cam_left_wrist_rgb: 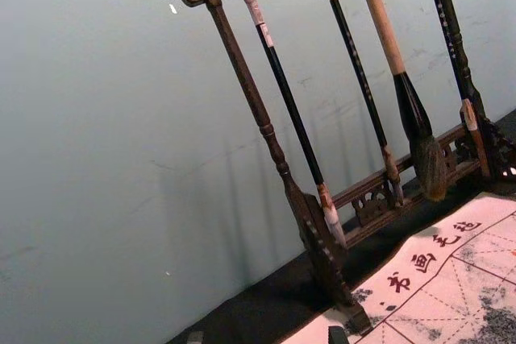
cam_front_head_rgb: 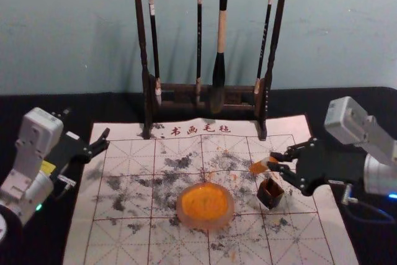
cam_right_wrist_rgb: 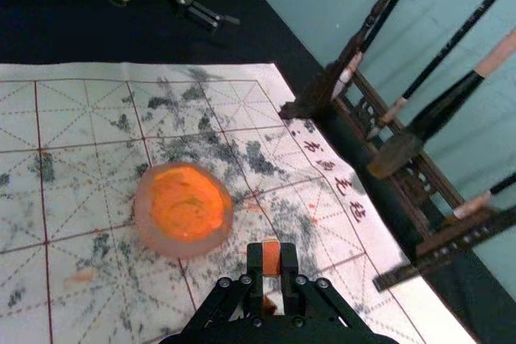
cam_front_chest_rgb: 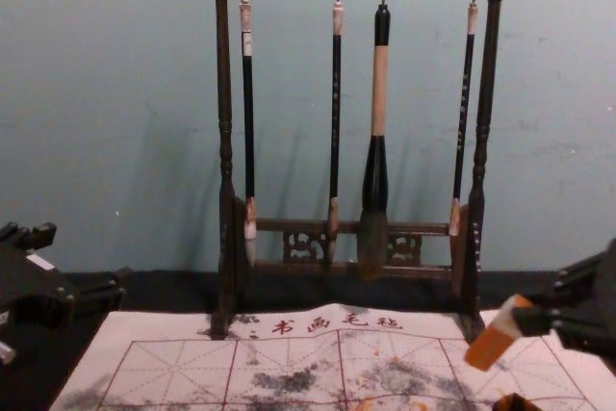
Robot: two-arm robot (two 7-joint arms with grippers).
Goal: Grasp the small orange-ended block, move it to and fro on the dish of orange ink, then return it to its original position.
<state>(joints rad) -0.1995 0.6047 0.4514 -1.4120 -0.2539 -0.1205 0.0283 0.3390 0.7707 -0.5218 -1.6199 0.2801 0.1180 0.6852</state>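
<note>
Raised above the mat's right side, my right gripper [cam_front_head_rgb: 275,162] is shut on the small orange-ended block [cam_front_head_rgb: 259,166]. The block [cam_right_wrist_rgb: 272,259] sits between the fingertips of the right gripper [cam_right_wrist_rgb: 272,262] in the right wrist view. In the chest view the block [cam_front_chest_rgb: 497,334] hangs tilted, its orange end low and a white band near the fingers. The dish of orange ink [cam_front_head_rgb: 205,205] lies to the block's left on the mat. A small dark square holder [cam_front_head_rgb: 270,193] stands below the block. My left gripper [cam_front_head_rgb: 102,141] is idle at the mat's left edge, open; its tips [cam_left_wrist_rgb: 266,337] stand apart.
Behind the mat, a dark wooden rack [cam_front_head_rgb: 147,100] carries several hanging brushes, including a thick one [cam_front_chest_rgb: 375,180]. The ink-stained, gridded writing mat [cam_front_head_rgb: 124,240] lies on a black table cloth [cam_front_head_rgb: 347,215]. A pale wall [cam_front_chest_rgb: 125,103] rises behind the rack.
</note>
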